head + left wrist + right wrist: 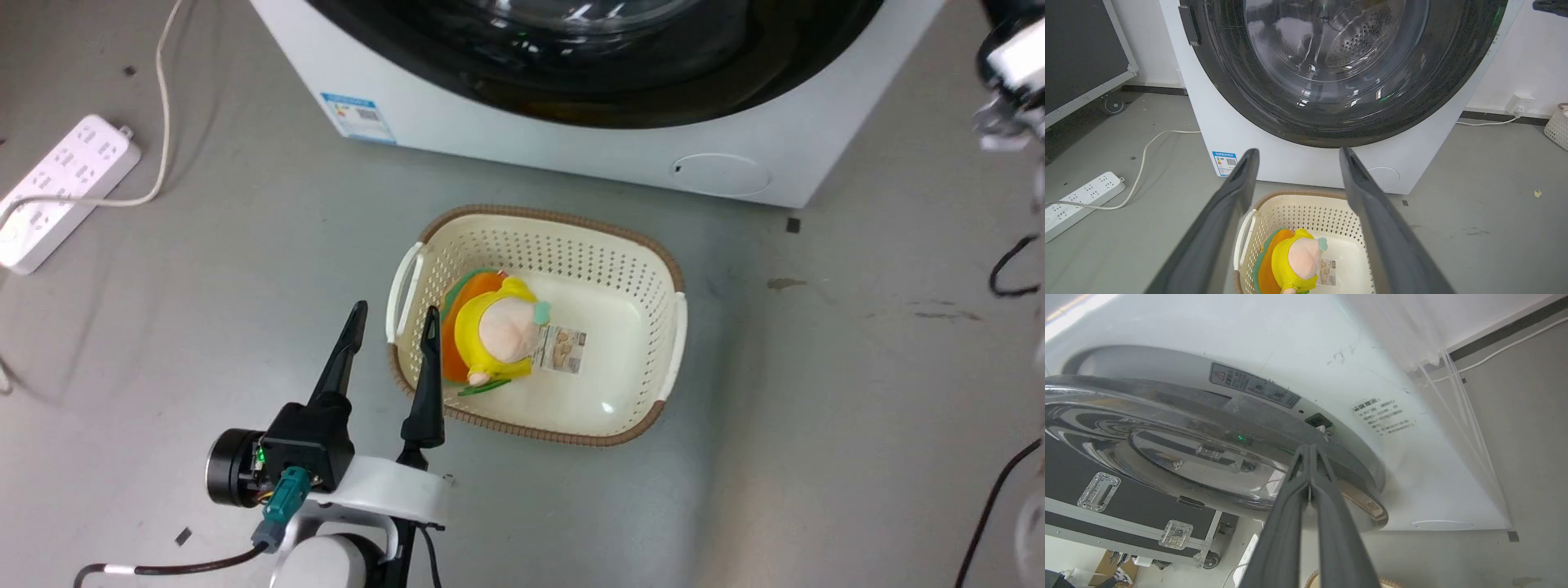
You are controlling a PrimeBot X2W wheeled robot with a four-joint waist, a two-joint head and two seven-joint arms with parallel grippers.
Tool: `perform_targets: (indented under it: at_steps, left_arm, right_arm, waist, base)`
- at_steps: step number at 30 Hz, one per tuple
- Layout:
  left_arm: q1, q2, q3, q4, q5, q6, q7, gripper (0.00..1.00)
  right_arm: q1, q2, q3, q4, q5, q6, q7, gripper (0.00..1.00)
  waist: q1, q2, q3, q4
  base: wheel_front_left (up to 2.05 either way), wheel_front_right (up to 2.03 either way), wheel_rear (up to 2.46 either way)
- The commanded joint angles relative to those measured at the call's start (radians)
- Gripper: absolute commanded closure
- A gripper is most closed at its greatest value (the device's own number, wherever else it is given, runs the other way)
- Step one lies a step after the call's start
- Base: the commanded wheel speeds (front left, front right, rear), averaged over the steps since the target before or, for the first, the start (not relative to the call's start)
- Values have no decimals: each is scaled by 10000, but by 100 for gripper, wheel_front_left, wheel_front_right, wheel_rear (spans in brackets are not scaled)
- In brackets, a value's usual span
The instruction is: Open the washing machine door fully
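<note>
The big white front-loading washing machine (1290, 163) is seen standing on the grey floor (245, 327). A blue sticker (1224, 162) and a small round hatch (1384, 178) are noted low on its front. Its large round glossy black-framed door (1347, 61), with a bulging clear glass window, is found across the machine's front, over the drum opening. Perforated steel is seen through the glass.

In the right wrist view the door's rim is seen edge-on and is raised slightly off the white front (a warning label (1253, 386) and a dark latch slot (1318, 421) are exposed behind it).

The right pincer (1310, 450) is recorded with its two dark fingers pressed together, and nothing is seen between them. Its tips are placed at the door's rim, just below the latch slot. Contact with the rim cannot be confirmed.

The left pincer (393, 317) is recorded spread wide and empty, above the floor at the left end of a cream perforated plastic basket (571, 245) with a brown woven rim. The basket is set on the floor just in front of the machine. A yellow and orange plush toy (498, 327) is lying in the basket's left part.

A white power strip (65, 184) is laid on the floor to the left, well apart from the basket. A black hard case with metal fittings (1126, 498) is seen beside the machine.
</note>
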Motion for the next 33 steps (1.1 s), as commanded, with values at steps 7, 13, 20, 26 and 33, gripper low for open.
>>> perform_targets:
  at_steps: [7, 13, 20, 26, 33]
  left_arm:
    - [-356, 17, -395, -62, -307, 240, -258, 0]
    - [-514, 18, -587, -70, -462, 351, -383, 0]
    - [-677, 19, -776, -46, -579, 459, -508, 0]
    - [-866, 20, -916, -74, -652, 545, -634, 0]
    - [-1012, 21, -1020, -117, -720, 674, -781, 0]
  right_arm:
    - [-2359, -777, -634, 2459, 875, -4, 1135, 100]
    - [-3404, -1153, -1017, 3367, 1329, -4, 1963, 100]
    - [-3846, -1257, -1497, 4001, 1647, -5, 2985, 100]
    - [-4548, -1352, -2113, 4620, 1941, -5, 3621, 100]
    - [-5017, -1487, -2807, 5344, 2153, -5, 4665, 100]
  waist:
    - [-1, -1, 603, 587]
    - [-1, -1, 972, 847]
    - [-1, -1, 1266, 1011]
    - [-1, -1, 1524, 1151]
    - [-1, -1, 1683, 1282]
  base:
    - [0, 0, 0]
    - [0, 0, 0]
    - [0, 0, 0]
    - [0, 0, 0]
    - [0, 0, 0]
